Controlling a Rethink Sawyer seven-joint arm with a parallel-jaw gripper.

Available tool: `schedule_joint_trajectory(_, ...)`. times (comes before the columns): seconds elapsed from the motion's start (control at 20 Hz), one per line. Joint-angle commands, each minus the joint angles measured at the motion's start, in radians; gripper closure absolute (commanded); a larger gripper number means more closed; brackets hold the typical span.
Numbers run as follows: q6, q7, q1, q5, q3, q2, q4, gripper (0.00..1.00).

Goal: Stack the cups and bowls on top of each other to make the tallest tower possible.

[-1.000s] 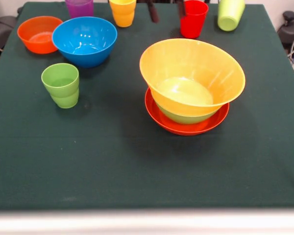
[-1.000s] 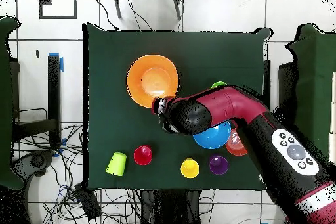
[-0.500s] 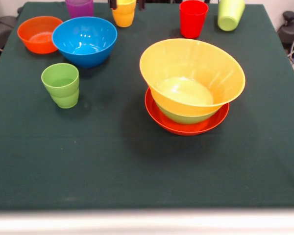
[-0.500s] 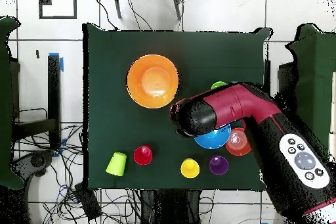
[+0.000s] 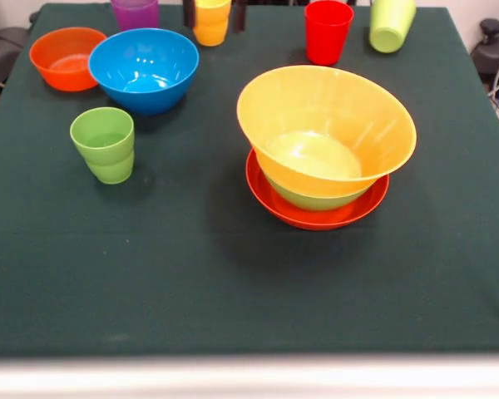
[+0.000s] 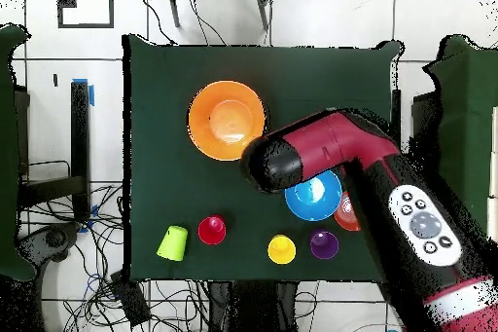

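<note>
Tower (image 5: 320,150): orange-yellow bowl tilted atop green, red-orange bowls. Pincer (image 5: 210,12) fingers hover in front of upright yellow cup (image 5: 210,21), spread.

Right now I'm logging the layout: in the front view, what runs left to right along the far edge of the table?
Purple cup → yellow cup, with the hand in front of it → red cup → light green cup.

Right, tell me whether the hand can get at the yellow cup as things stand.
Probably yes. The hand is open and well above the table, not yet at the yellow cup, and the purple cup stands apart from it, so nothing seems in the way.
</note>
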Motion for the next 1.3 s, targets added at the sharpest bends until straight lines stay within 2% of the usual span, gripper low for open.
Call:
schedule_joint_trajectory(0.05, -0.117, 0.234, 0.177, -0.067, -0.169, 0.169, -0.037, 0.0)
schedule_joint_trajectory(0.2, -0.154, 0.283, 0.233, -0.058, -0.226, 0.194, -0.053, 0.0)
schedule_joint_trajectory(0.4, -0.153, 0.279, 0.296, -0.081, -0.306, 0.219, -0.083, 0.0)
schedule_joint_trajectory(0.5, -0.125, 0.254, 0.317, -0.073, -0.342, 0.208, -0.084, 0.0)
schedule_joint_trajectory(0.8, -0.042, 0.144, 0.31, 0.001, -0.386, 0.105, -0.035, 0.0)
schedule_joint_trajectory(1.3, -0.06, 0.088, 0.318, 0.023, -0.433, 0.092, -0.044, 0.0)
